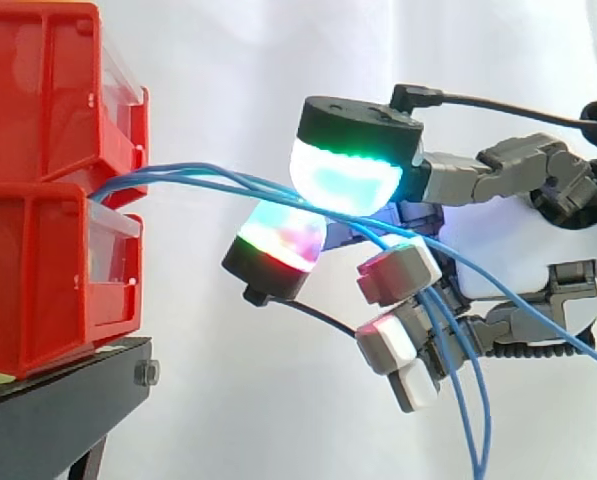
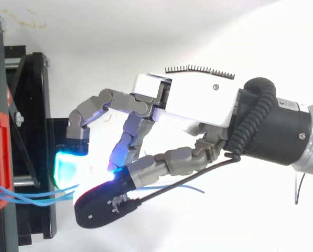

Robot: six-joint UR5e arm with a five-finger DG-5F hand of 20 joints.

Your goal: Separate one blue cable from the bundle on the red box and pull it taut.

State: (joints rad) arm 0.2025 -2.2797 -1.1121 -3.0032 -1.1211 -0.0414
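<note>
- The blue cables (image 1: pixel 208 178) come out of the gap between the two stacked bins and run rightward in a shallow arc through open air to the hand.
- From above, the same blue cables (image 2: pixel 25 195) leave the red bin edge at the left and cross the stand towards the glow.
- They fan slightly as they go. None is drawn straight; each has a soft bow in it.
- The hand (image 1: pixel 508 250) has them in a pinch. The upper pad (image 1: pixel 343 175), glowing cyan-green, presses down against the lower pad (image 1: pixel 283 235), lit in mixed colours, with cable running between the two.
- I can't tell how many strands sit inside that pinch.
- Past the pads, several strands drop steeply towards the bottom edge, and one slants away to the right edge.
- The remaining fingers (image 1: pixel 398 270) curl below the pinch, and the hanging strands pass right beside them.
- In the top view the hand (image 2: pixel 198 100) reaches in from the right, palm facing sideways.
- The upper red bin (image 1: pixel 38 90) sits on the lower red bin (image 1: pixel 38 280).
- Both rest on the black stand (image 1: pixel 68 400), with the white curtain (image 1: pixel 228 60) behind.
</note>
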